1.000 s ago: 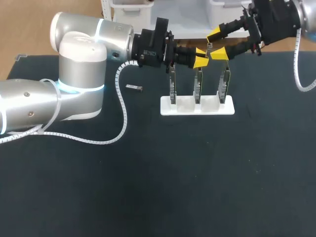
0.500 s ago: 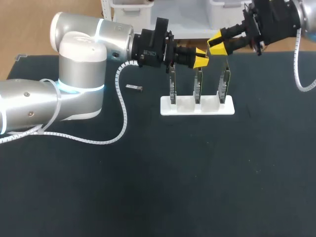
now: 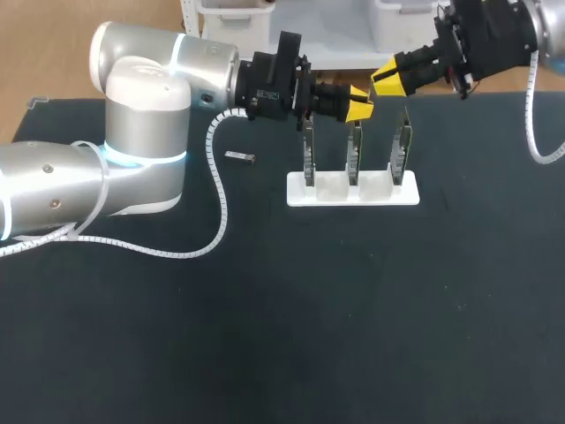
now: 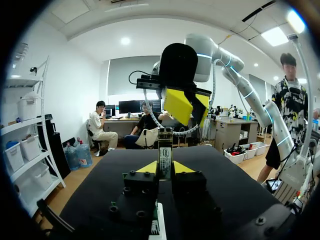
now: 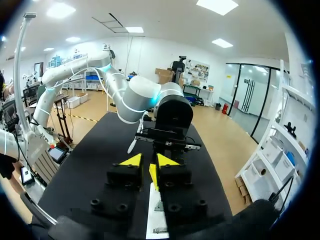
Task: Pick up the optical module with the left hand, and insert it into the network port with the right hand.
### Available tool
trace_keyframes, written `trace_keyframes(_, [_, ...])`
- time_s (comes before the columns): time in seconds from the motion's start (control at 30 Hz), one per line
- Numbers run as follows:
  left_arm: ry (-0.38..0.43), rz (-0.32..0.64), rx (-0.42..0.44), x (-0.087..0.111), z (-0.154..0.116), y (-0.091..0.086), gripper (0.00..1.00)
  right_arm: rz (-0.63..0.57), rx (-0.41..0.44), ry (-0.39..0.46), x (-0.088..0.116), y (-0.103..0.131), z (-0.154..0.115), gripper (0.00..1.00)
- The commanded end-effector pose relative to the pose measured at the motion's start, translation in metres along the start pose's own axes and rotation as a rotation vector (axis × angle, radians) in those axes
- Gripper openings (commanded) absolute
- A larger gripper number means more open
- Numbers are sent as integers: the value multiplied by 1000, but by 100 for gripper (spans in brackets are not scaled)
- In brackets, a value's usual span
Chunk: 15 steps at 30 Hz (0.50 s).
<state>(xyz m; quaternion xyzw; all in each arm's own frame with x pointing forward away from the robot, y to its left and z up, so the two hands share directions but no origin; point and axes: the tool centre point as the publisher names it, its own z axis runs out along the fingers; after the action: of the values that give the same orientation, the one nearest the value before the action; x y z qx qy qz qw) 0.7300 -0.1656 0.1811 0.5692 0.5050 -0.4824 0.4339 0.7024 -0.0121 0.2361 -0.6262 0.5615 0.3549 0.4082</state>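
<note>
The optical module (image 4: 165,152), a slim metal bar with a label, stands between the fingers of my left gripper (image 4: 165,167), which is shut on its near half. My right gripper (image 4: 187,105) faces it from ahead, its yellow tips closed over the module's far end. In the head view both grippers, left (image 3: 359,104) and right (image 3: 388,81), meet tip to tip above the white stand (image 3: 353,192); the module is barely visible there. Three upright circuit boards (image 3: 355,152) carrying the network ports stand in that stand, below the grippers. In the right wrist view my right gripper (image 5: 146,161) points at the left arm's black head (image 5: 169,136).
A second small metal module (image 3: 239,157) lies on the black table left of the stand. My left arm (image 3: 141,132) and its white cable loop (image 3: 216,203) occupy the table's left part. Dark tabletop spreads in front of the stand.
The right gripper's fingers stood wide apart around the module's end a second ago and have since closed onto it. The left arm has kept still.
</note>
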Motion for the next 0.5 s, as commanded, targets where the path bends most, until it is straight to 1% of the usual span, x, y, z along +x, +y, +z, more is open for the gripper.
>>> trace_keyframes(0.03, [2, 1, 0, 0, 0, 0, 0, -6, 0, 13, -1, -1, 0, 100])
trace_keyframes(0.2, [2, 1, 0, 0, 0, 0, 0, -21, -1, 21, -3, -3, -2, 100])
trace_keyframes(0.5, [2, 1, 0, 0, 0, 0, 0, -22, 6, 1, 5, -5, -2, 100])
